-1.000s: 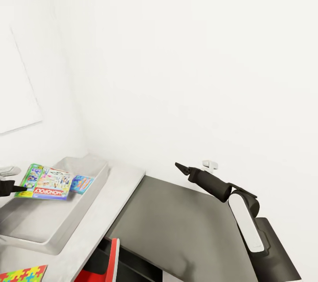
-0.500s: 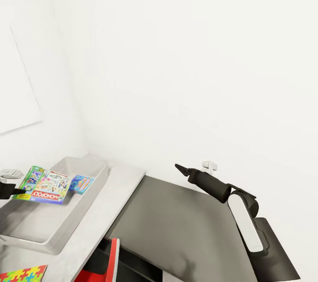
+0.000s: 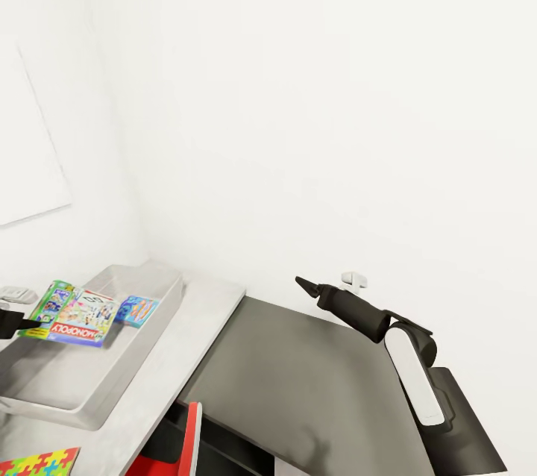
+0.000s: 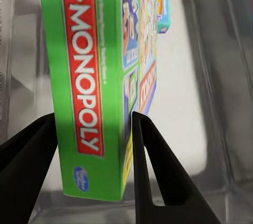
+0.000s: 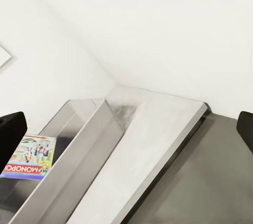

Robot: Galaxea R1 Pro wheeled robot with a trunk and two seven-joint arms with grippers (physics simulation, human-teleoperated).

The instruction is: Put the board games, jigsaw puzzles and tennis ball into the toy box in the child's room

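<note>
My left gripper (image 3: 16, 324) (image 4: 94, 121) is shut on the edge of a green-white-red "MONOPOLY" board game (image 3: 74, 312) (image 4: 84, 81) (image 5: 29, 162). It holds the box tilted over the shallow light-grey toy box (image 3: 89, 394) (image 4: 182, 103) (image 5: 79, 145). A smaller blue board game (image 3: 139, 309) (image 4: 163, 2) sits inside the bin by its far wall. A corner of a jigsaw puzzle (image 3: 37, 463) shows on the pale grey table (image 3: 198, 334) (image 5: 153, 134). My right gripper (image 3: 306, 284) (image 5: 126, 129) hangs open above the dark desk, holding nothing.
The lower dark-grey desk (image 3: 313, 386) (image 5: 216, 182) adjoins the table on the right. White walls stand close behind both. A red object (image 3: 192, 439) stands below the table's edge. A small white fixture (image 3: 354, 280) is on the wrist of my right arm.
My left gripper has drawn the Monopoly box a little to the left and lower over the toy box. The right arm has not moved.
</note>
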